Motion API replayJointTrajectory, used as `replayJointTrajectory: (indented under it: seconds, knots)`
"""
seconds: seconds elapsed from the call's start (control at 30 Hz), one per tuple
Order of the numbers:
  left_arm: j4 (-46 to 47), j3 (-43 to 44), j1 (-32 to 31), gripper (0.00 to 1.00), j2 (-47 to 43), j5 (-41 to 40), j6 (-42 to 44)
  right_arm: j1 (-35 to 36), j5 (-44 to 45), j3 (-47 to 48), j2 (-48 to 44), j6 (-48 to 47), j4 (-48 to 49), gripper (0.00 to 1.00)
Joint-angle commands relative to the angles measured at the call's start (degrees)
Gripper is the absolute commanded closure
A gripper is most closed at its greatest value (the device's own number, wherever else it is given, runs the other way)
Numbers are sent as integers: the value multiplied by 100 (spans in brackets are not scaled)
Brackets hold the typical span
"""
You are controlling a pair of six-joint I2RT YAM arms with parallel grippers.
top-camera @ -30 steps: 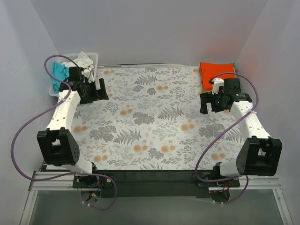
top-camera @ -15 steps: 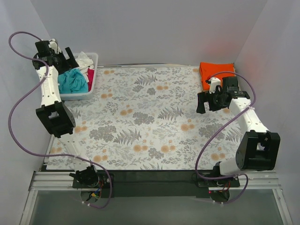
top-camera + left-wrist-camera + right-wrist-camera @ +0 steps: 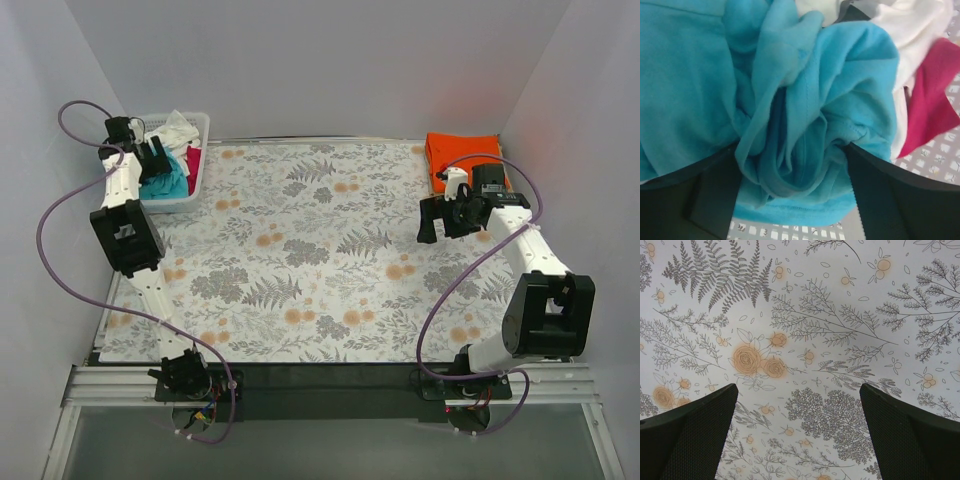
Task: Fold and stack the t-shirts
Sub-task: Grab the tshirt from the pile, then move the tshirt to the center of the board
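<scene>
A crumpled teal t-shirt (image 3: 700,75) lies in the white lattice basket (image 3: 199,124) at the far left, with a white shirt (image 3: 920,25) and a red-pink shirt (image 3: 932,100) beside it. My left gripper (image 3: 792,195) is down in the basket, its jaws open and straddling a bunched fold of the teal shirt; it also shows in the top view (image 3: 155,160). A folded orange t-shirt (image 3: 460,150) lies at the far right corner. My right gripper (image 3: 435,218) hovers open and empty over the floral cloth, in front of the orange shirt.
The table is covered by a floral-print cloth (image 3: 320,250). White walls stand close on the left, back and right. The basket's lattice floor (image 3: 935,155) shows beside the shirts. The left arm's purple cable (image 3: 60,215) loops along the left wall.
My left arm swung from the table up to the left wall, then dropped into the basket onto the teal shirt. My right gripper shifted slightly left.
</scene>
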Motion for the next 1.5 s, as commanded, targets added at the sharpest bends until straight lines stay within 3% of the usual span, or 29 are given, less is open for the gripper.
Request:
replayJointTrajectory:
  seconds: [0.0, 0.03, 0.07, 0.1, 0.17, 0.2, 0.3, 0.47, 0.6, 0.73, 0.93, 1.13, 1.27, 1.3, 1.37, 1.4, 1.43, 1.47]
  knots:
    - [255, 119, 9, 32, -108, -235, 54, 19, -53, 170, -75, -114, -9, 2]
    - [254, 172, 9, 38, -108, -235, 54, 19, -27, 178, -84, -114, -9, 2]
    - [237, 198, 9, 53, -125, -217, 54, 19, -36, 170, -110, -123, -9, 2]
    - [220, 234, 9, 61, -143, -182, 54, 19, -27, 161, -119, -123, -9, 2]
    - [132, 443, 9, 72, -257, -42, 45, 19, -18, 161, -154, -131, -9, 2]
    - [88, 540, 9, 88, -309, -6, 28, 19, -18, 161, -172, -123, -9, 2]
    - [-70, 945, 9, 100, -617, 204, -25, 19, -18, 178, -259, -123, -9, 2]
    - [95, 999, 9, 100, -1513, 758, -52, 19, -79, 310, -400, -105, -62, 2]
    - [44, 1025, -87, 100, -2285, 1652, -96, 19, -124, 477, -400, -131, -211, 2]
    - [87, 963, -482, 100, -2883, 2259, -305, 19, -150, 644, -435, -132, -273, 2]
    - [657, 902, -1632, 100, -3517, 2735, -1078, 19, -229, 925, -444, -105, -396, 2]
    - [1124, 367, -2293, 100, -3702, 3719, -1844, 1, -255, 1004, -514, -96, -449, 2]
    - [1247, -1291, -2601, 100, -4079, 4448, -1801, -8, -282, 996, -488, -140, -492, 2]
    - [1352, -2374, -2627, 100, -4368, 4737, -1731, -17, -299, 978, -479, -158, -493, 2]
    - [1423, -3400, -2636, 94, -4711, 4784, -1459, -17, -308, 952, -462, -202, -519, 2]
    - [1528, -4562, -2645, 88, -5027, 4819, -1188, -17, -326, 934, -453, -228, -554, 2]
    - [1546, -5000, -2645, 61, -5195, 4819, -916, -17, -361, 917, -436, -298, -563, 2]
    - [1529, -5448, -2645, 56, -5310, 4741, -730, -8, -370, 890, -409, -342, -598, 2]
